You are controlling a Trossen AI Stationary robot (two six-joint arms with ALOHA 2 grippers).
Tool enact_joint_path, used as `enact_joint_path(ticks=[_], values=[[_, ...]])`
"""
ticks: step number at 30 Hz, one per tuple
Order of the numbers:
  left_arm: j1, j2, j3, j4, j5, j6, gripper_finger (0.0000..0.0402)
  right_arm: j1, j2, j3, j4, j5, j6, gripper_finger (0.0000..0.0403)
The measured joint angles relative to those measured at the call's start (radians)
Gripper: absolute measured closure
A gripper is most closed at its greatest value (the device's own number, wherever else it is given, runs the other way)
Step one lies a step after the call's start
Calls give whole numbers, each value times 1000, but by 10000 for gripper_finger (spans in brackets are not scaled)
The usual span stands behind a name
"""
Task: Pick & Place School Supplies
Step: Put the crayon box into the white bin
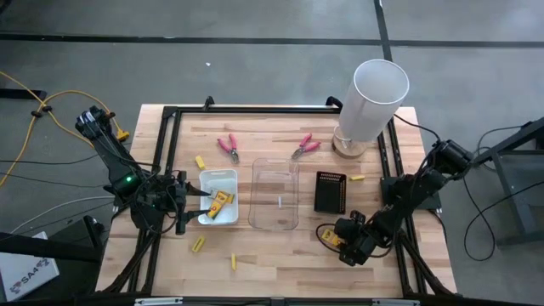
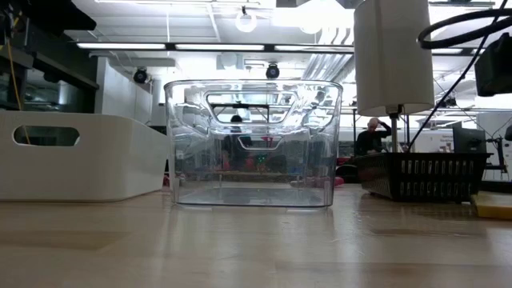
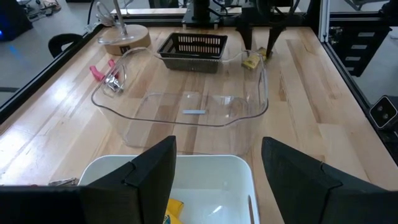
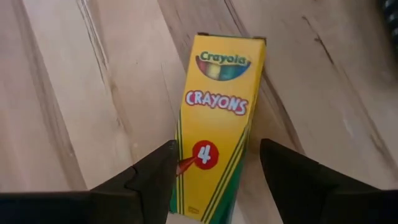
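Jaws, right gripper (image 4: 211,171): apart, set to either side of a yellow crayon box (image 4: 217,118) that lies flat on the desk (image 1: 280,255) near its front right corner; the wrist view shows the box between the two dark fingers (image 4: 149,177), with no clear contact visible.

Jaws, left gripper (image 3: 214,177): apart, nothing between them, poised over the near end of the white tray (image 1: 208,180).

White tray: left of centre, holding a yellow box (image 1: 222,204).

Clear tray (image 1: 274,194): centre of desk, just right of the white tray.

Flat black box (image 1: 331,191): right of the clear tray, a short yellow stick (image 1: 357,178) beside it.

Pink-handled pliers: two, one (image 1: 228,147) behind the white tray, one (image 1: 305,146) behind the clear tray.

Loose yellow pieces: one (image 1: 201,161) behind the white tray, two (image 1: 198,244) (image 1: 233,261) in front of it.

Tall white cylinder (image 1: 374,98): rear right, upright on a round wooden base.
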Motion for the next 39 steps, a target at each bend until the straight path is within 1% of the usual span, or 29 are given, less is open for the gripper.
enact_joint_path(ticks=[4,19,22,30,33,36,39], values=[[0,0,0,0,0,0,172,1,18,0,26,3,11,182],[0,0,0,0,0,0,172,1,21,-1,49,13,15,185],[0,0,0,0,0,0,172,1,22,-1,51,14,15,194],[0,0,0,0,0,0,172,1,22,-2,52,12,14,237],[0,0,0,0,0,0,172,2,23,-2,54,12,14,238],[0,0,0,0,0,0,172,2,23,-2,55,12,15,232],[0,0,0,0,18,0,172,2,23,-2,59,12,15,231]])
